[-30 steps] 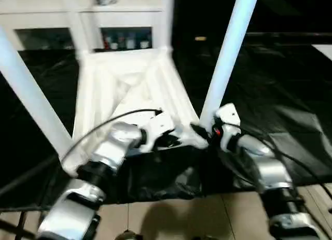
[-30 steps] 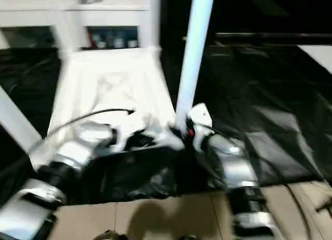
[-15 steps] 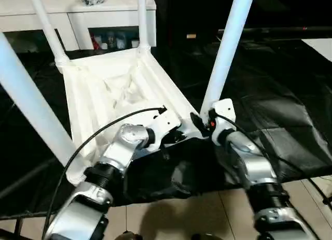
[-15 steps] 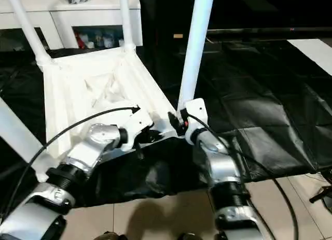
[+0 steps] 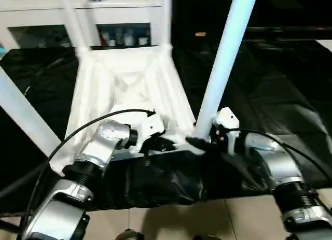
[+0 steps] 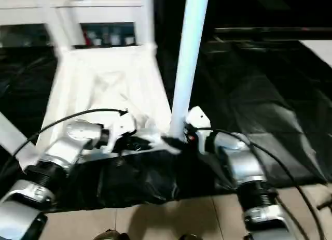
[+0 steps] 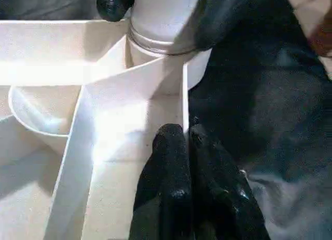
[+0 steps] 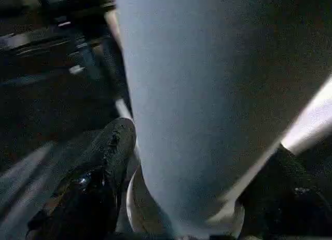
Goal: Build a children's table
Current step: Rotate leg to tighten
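Observation:
The children's table lies upside down on the black-covered work table, its ribbed white underside (image 5: 124, 84) facing up and its legs standing upward. My right gripper (image 5: 199, 141) is partly open around the base of the near right leg (image 5: 223, 58), just above its corner socket; in the right wrist view the leg (image 8: 197, 95) sits between my fingers (image 8: 111, 146). My left gripper (image 5: 168, 144) is at the tabletop's near edge beside that socket. In the left wrist view it (image 7: 184, 139) pinches a thin upright rim wall (image 7: 184, 89).
The near left leg (image 5: 26, 115) slants up at the left, and two far legs (image 5: 166, 17) rise at the back. A white glass-door cabinet (image 5: 124, 35) stands behind. The black cover (image 5: 280, 84) spreads to the right; tiled floor (image 5: 233, 219) lies in front.
The whole picture has shifted and tilted with the camera. My left gripper keeps the same hold, my right gripper has partly opened, and my right forearm now reaches in more from the right.

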You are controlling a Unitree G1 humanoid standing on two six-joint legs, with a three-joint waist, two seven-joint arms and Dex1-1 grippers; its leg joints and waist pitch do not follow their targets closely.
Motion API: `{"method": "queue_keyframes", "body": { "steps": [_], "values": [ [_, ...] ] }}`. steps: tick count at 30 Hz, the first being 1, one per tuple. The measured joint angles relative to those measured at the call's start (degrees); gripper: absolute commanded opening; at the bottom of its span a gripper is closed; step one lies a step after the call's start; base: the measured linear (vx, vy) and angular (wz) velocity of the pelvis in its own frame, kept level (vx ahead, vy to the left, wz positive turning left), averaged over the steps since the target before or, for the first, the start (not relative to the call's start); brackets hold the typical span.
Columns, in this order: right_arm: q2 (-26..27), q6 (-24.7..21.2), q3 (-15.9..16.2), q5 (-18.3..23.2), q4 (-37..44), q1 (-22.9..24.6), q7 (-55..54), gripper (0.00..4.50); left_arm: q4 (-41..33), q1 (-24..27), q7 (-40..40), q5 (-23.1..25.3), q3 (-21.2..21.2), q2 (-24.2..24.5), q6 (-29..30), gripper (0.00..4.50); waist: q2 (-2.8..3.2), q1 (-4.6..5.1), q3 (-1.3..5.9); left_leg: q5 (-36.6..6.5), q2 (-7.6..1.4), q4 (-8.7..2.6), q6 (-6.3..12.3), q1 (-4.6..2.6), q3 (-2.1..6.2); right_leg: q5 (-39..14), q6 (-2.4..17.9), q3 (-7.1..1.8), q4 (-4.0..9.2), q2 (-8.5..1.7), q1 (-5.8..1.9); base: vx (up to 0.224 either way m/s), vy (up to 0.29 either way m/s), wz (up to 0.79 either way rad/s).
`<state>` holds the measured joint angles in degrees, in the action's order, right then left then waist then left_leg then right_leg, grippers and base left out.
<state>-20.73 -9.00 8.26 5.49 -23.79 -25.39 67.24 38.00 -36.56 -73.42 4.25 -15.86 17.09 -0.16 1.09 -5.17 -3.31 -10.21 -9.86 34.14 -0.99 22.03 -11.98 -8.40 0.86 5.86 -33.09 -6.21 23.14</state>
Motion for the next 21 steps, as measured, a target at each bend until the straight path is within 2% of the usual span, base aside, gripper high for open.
{"method": "queue_keyframes", "body": {
  "steps": [10,15,17,21],
  "values": [
    [-0.07,-1.53,0.74,1.62,0.78,0.34,3.62,2.25,2.24,-1.05,-4.21,0.00,-0.71,0.89,-2.02,0.00,0.01,-0.11,0.00,0.01,0.01,0.02,-0.01,-0.11,-0.31,-0.14,-0.25,-0.39,-0.04,0.00,-0.14,0.000,0.000,0.00],
    [-0.03,-1.03,0.67,1.50,1.52,0.97,3.03,2.10,3.14,-1.52,-4.43,0.02,-0.74,0.81,-2.24,0.00,0.02,-0.16,0.01,0.01,0.00,0.02,-0.01,-0.11,-0.31,-0.14,-0.26,-0.38,-0.06,0.00,-0.15,0.000,0.000,0.00],
    [1.07,-0.23,-0.17,0.98,1.37,1.35,-0.63,2.08,3.42,-1.57,-1.73,0.49,-0.48,0.43,-2.22,0.00,0.01,-0.04,0.02,0.01,0.00,0.02,-0.02,-0.15,-0.31,-0.14,-0.25,-0.38,-0.09,0.00,-0.17,0.000,0.000,0.00],
    [5.95,0.38,-3.94,-0.85,-0.67,1.35,-13.75,1.99,3.92,-2.30,6.87,2.49,0.06,-2.02,-0.60,0.00,-0.02,0.61,0.01,0.02,0.01,0.04,-0.03,-0.15,-0.29,-0.13,-0.26,-0.38,-0.05,0.00,-0.11,0.000,0.000,0.00]
  ]
}}
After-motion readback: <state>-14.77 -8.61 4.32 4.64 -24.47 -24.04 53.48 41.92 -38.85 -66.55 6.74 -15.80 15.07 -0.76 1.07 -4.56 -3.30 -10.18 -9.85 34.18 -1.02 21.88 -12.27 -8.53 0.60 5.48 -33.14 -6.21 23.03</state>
